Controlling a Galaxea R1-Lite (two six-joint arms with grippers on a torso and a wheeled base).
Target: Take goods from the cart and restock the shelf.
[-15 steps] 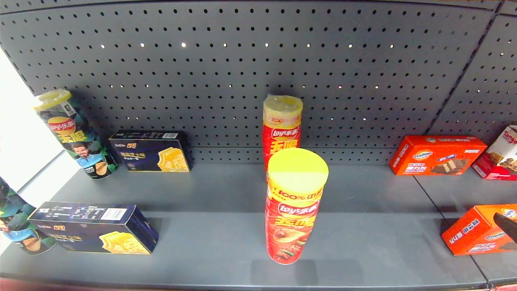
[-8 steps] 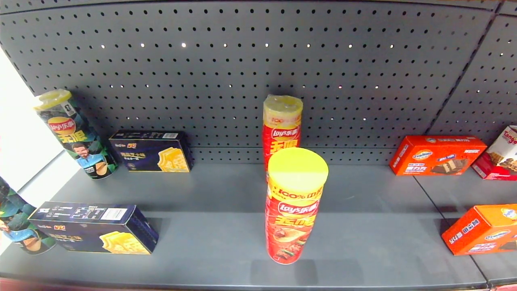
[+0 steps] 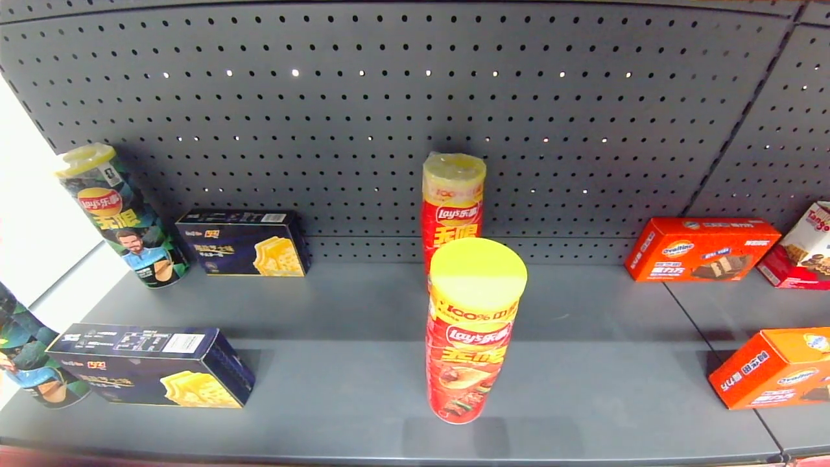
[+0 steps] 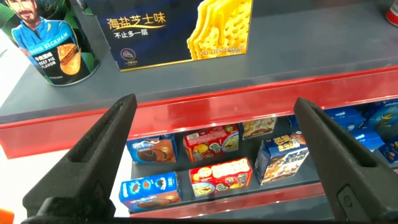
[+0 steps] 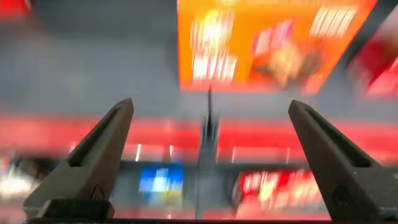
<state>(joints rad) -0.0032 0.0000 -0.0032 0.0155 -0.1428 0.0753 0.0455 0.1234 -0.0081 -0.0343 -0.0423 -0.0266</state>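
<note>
On the grey shelf point(image 3: 363, 363) two red chip cans stand upright in the middle, one in front point(image 3: 475, 331) and one at the back point(image 3: 452, 201). Dark blue cracker boxes point(image 3: 152, 366) point(image 3: 243, 241) and dark chip cans point(image 3: 120, 217) sit at the left. Orange boxes point(image 3: 700, 248) point(image 3: 771, 366) lie at the right. My left gripper point(image 4: 211, 155) is open and empty, low before the shelf's red front edge point(image 4: 186, 115), under a dark blue box point(image 4: 177, 31). My right gripper point(image 5: 208, 162) is open and empty, facing an orange box point(image 5: 267, 43).
A perforated back wall point(image 3: 415, 97) closes the shelf. A red and white box point(image 3: 804, 246) sits at the far right. A lower shelf with several small snack boxes point(image 4: 214, 177) lies beneath the red edge. Bare shelf floor lies on both sides of the red cans.
A dark gripper tip in front of the front orange box at the head view's right edge has drawn back out of that view. The goods have stayed in place.
</note>
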